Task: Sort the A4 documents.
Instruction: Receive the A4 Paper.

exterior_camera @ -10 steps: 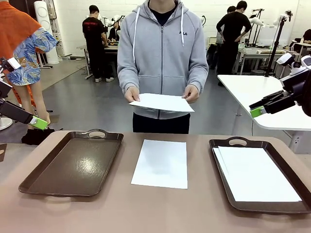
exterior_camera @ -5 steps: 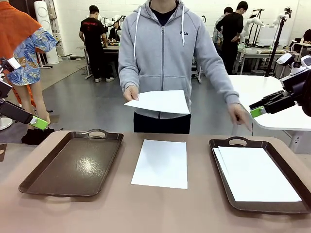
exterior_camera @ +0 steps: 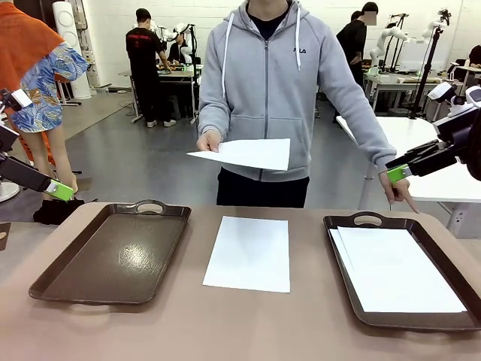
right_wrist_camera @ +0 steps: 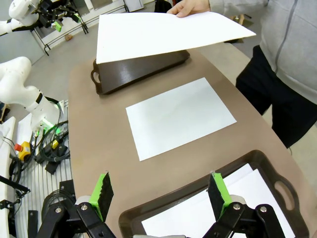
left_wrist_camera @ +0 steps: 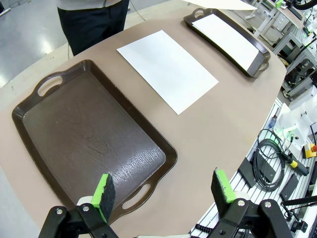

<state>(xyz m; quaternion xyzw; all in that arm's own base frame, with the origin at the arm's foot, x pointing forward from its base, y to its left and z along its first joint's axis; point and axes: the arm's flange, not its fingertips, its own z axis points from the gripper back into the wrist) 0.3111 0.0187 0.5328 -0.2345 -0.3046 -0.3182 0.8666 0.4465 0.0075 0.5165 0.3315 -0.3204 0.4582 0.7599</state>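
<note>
On the table (exterior_camera: 225, 331) — two trays (exterior_camera: 113, 256) (exterior_camera: 413, 322), one loose sheet (exterior_camera: 248, 253).

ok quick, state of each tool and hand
left tool: open, empty
right tool: open, empty
one hand: holds plain white A4 paper sheet
other hand: empty, pointing

Right gripper (right_wrist_camera: 161, 196) hung over the near tray (right_wrist_camera: 195, 186), its fingers (right_wrist_camera: 105, 190) spread wide and empty.
Between and below the fingers, white sheets (right_wrist_camera: 198, 218) lay stacked in that dark brown tray. Just beyond the fingers, a single sheet (right_wrist_camera: 181, 116) lay flat on the desk (right_wrist_camera: 99, 139). Farther ahead, a person's hand (right_wrist_camera: 190, 7) held another sheet (right_wrist_camera: 163, 30) in the air, covering part of a second tray (right_wrist_camera: 133, 72).
</note>
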